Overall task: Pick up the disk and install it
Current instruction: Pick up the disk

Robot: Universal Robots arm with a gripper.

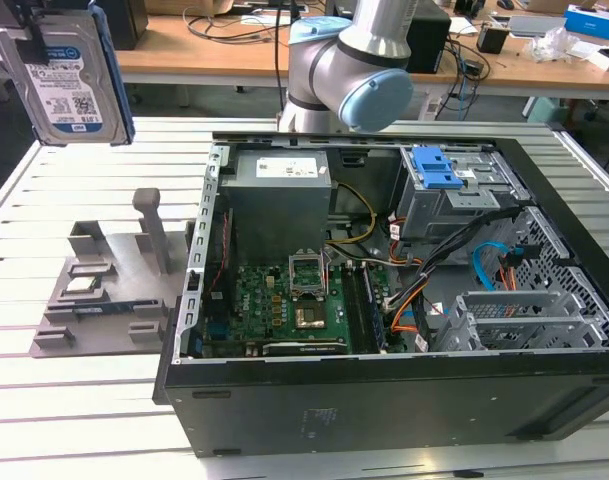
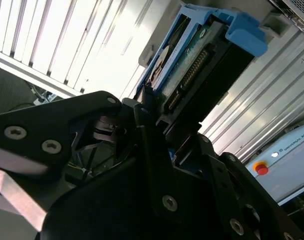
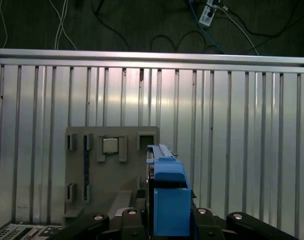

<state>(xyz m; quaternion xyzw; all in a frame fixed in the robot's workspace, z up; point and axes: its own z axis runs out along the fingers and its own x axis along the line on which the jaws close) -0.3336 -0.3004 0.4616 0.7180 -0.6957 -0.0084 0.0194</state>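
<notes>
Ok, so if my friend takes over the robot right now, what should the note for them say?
Gripper: shut on the disk.
Disk: held up in the air, above the grey parts holder on the slatted table, at the exterior view's left of the open computer case.
Done: the disk is picked up.
Left: the install. The disk is not in the computer case yet. The drive cage with the blue latch sits inside the case, toward the exterior view's right.

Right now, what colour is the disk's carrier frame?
Blue; the carrier frame shows best in the first wrist view.
</notes>
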